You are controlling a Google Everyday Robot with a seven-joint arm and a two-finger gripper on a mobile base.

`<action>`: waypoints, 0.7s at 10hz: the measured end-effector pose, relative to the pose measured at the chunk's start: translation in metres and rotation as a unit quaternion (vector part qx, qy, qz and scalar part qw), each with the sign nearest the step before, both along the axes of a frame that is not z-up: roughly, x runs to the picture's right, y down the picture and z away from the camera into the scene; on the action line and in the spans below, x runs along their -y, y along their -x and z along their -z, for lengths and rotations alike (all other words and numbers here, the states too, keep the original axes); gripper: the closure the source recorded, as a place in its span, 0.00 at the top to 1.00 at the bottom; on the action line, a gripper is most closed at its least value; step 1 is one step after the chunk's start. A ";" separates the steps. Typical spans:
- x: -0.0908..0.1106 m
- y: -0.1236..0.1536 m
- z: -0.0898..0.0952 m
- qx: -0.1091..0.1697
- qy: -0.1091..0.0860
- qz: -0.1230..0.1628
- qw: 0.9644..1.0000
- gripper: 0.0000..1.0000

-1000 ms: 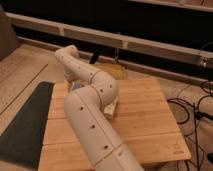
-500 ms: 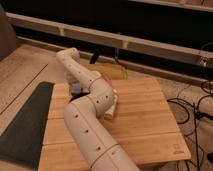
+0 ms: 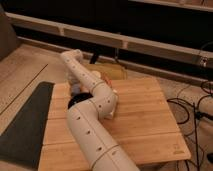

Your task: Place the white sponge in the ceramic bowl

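Behind everything we see a dark wall crossed by a long pale rail [image 3: 140, 45]; below it the floor is pale at the left, and black cables [image 3: 192, 107] trail over it at the right. A dark mat [image 3: 25, 125] lies on the floor along the left side of a wooden tabletop [image 3: 145, 115] made of light planks. A flat tan thing [image 3: 109, 71] sits just beyond the tabletop's far edge.

The white arm [image 3: 95, 135], dotted with small holes, comes in from the bottom of the view and crosses the near left part of the tabletop; it bends at an elbow near the middle and runs up and left to the far left corner, where it turns down. The gripper [image 3: 75, 86] hangs there, low over the left edge of the tabletop; we see it only as a greyish shape, partly behind the arm. It stands about half open and is closing; we cannot tell whether it has hold of anything.

The bowl [image 3: 76, 101], dark and round, sits at the left edge of the tabletop just below the gripper; the arm covers its right side. We cannot pick out the sponge with certainty. A small pale and orange thing [image 3: 107, 80] shows just beyond the elbow, and a white scrap [image 3: 111, 114] peeps out at the elbow's near right side; we cannot say what either is.
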State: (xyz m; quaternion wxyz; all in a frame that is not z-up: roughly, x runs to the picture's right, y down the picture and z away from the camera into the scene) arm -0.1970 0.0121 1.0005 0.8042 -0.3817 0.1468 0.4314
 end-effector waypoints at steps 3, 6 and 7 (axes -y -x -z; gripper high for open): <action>0.001 0.000 -0.003 0.018 -0.005 0.003 1.000 0.08; 0.018 0.005 0.000 0.031 -0.028 0.006 0.999 0.00; 0.028 0.005 0.003 0.036 -0.040 0.009 0.999 0.00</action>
